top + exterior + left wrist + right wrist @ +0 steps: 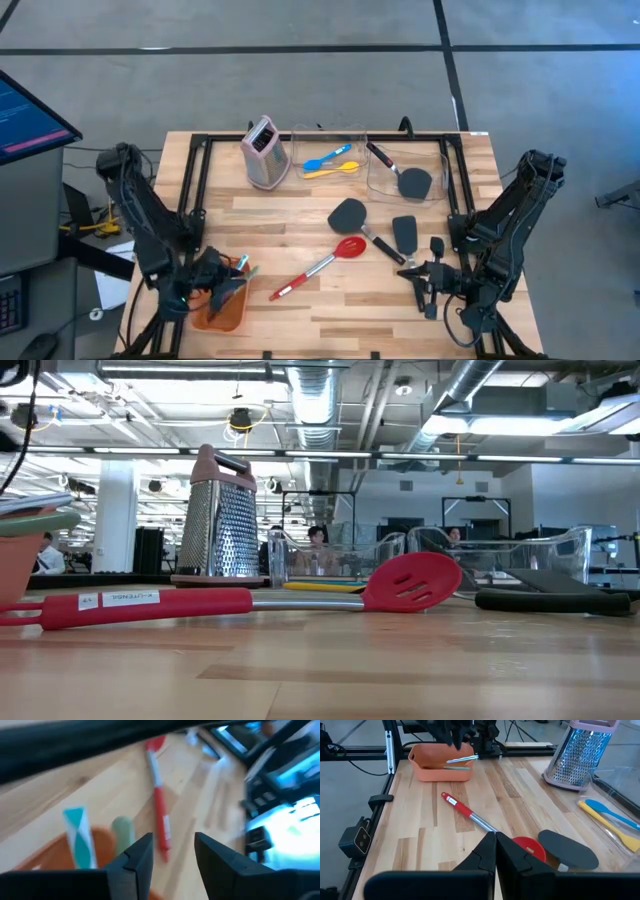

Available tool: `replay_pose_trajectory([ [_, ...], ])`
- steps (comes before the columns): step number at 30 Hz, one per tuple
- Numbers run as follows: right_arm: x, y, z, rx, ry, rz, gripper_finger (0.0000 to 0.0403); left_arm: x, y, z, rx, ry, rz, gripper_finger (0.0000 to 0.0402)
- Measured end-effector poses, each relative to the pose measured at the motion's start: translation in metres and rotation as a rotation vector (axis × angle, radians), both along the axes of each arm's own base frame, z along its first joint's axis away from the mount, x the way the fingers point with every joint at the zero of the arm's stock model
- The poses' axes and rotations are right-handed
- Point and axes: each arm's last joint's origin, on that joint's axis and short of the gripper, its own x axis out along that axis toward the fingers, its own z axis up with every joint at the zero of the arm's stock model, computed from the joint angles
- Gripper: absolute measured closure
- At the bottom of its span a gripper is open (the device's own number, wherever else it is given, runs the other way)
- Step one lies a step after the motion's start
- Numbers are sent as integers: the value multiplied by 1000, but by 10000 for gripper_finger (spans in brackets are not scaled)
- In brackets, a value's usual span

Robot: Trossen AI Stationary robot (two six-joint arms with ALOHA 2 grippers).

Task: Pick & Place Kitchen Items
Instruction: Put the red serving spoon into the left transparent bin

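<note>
Left gripper (172, 862): hung over the orange tray (222, 312) at the table's near left corner; its fingers stood apart with nothing between them.
Right gripper (496, 851): waited well above the table's near right side, fingers pressed together, empty.
Tray contents: thin tools (240, 268) with green and blue handles lay in the tray, their handles poking over the rim.
Red spoon (318, 266): lay on the bare wood mid-table, handle end pointing toward the tray, close to it but apart.
Black spatulas (352, 216): two lay on the wood right of the spoon; a third sat in the right clear bin (405, 168).
Blue and yellow spoons (331, 162): rested in the middle clear bin, beside the grater (264, 152).
Step judged: release into the tray, apparently done or nearly so.
Recommendation: lift straight up clear of the protruding handles before swinging away, so no tool is dragged out; then approach the red spoon across its handle, near the tray end.
</note>
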Motion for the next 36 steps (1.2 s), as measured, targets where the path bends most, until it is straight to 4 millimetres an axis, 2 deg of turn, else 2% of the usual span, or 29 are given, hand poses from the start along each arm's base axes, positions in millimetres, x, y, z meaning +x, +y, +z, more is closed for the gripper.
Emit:
replay_pose_trajectory([
  [4, 0, 0, 0, 0, 3, 3, 403, -1, 7, 24, -49, -90, -19, 271],
  [10, 0, 1, -1, 8, 21, 19, 403, 5, 22, 53, 80, -215, -6, 271],
  [16, 0, 1, -1, 9, 23, 21, 403, 20, 35, 66, 243, -256, 81, 271],
  [22, 0, 1, -1, 11, 26, 24, 403, 43, 54, 69, 219, -248, 183, 275],
  [28, 0, 1, -1, 16, 35, 31, 403, 76, 59, 69, 257, -241, 27, 315],
  [33, 1, 0, -1, 9, 36, 29, 403, 110, 58, 70, 341, -378, -180, 351],
  [36, 2, -1, -1, 2, 37, 24, 403, 124, 61, 70, 353, -463, -242, 369],
])
